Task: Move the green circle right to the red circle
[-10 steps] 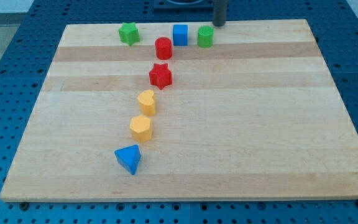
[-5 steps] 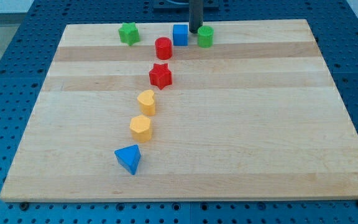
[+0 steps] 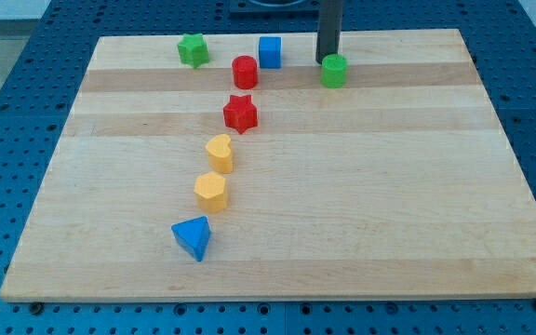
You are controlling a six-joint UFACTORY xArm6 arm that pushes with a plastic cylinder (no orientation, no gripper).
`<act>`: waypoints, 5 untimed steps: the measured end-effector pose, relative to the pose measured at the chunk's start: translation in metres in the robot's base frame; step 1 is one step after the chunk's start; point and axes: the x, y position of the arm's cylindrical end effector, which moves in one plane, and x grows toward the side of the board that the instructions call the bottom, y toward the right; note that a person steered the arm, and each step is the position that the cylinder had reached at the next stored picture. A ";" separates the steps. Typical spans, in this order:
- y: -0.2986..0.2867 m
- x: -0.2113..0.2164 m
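pushing is the only way i can move things, since no pincer shows at all, just the rod; my tip stands at the green circle, at its upper left edge, seemingly in contact though i cannot be sure

green circle sits near the top of the bench, well to the right of the red circle and roughly level with it, with bare wood between them. the blue cube is just above and right of the red circle. also on the bench: green star, red star, two yellow blocks, and a blue triangle toward the bottom

judging by looks, green circle is a small, light, hard plastic cylinder that should slide easily on the smooth wood. being round, it will likely roll off the tip if pushed off centre, so contact ought to be square on its right side, midway up its wall, driving left and stopping just right of the red circle
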 end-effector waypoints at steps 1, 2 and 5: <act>0.000 -0.001; 0.000 -0.001; -0.046 -0.032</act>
